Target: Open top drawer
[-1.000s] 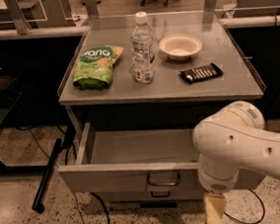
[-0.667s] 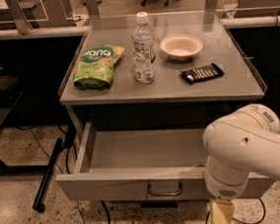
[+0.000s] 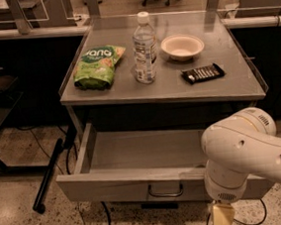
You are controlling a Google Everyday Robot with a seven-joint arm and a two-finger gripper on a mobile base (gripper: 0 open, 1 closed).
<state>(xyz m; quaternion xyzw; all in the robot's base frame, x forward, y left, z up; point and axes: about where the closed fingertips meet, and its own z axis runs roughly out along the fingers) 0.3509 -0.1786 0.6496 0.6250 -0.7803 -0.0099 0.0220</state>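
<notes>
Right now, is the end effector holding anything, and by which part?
Cannot tell: end effector hangs below the open top drawer, partly cropped; the handle is free.

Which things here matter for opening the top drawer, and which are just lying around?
For the job:
- top drawer, pulled well out
- its wire handle
- gripper, at the bottom edge, in front of the drawer and right of the handle

Lying about, on the table:
- green snack bag
- water bottle
- white bowl
- dark snack bar
</notes>
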